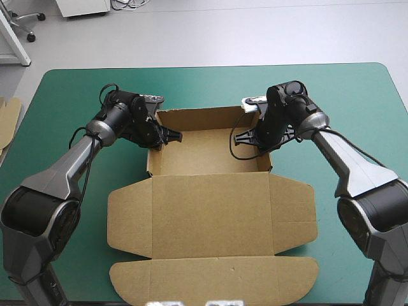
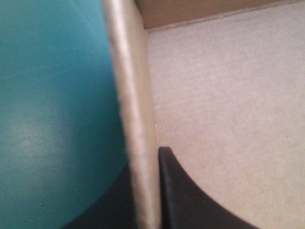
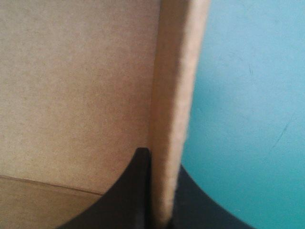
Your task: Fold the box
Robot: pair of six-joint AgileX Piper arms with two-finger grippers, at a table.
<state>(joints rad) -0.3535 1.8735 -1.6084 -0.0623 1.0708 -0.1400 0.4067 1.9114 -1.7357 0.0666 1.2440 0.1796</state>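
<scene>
Box (image 1: 210, 191): black fingers (image 2: 183, 191) of my L gripper (image 1: 167, 136) all but closed on its left wall (image 1: 152, 159), R gripper (image 1: 245, 139) likewise on right wall (image 1: 266, 162), prob. to hold both upright for tucking. Tray sits mid-table on teal-green cover (image 1: 76, 95), lid (image 1: 210, 217) flat on the robot's side.

No readable text, label, number or sign shows on the box (image 1: 210, 210) or the teal-green cover (image 1: 357, 95).
</scene>
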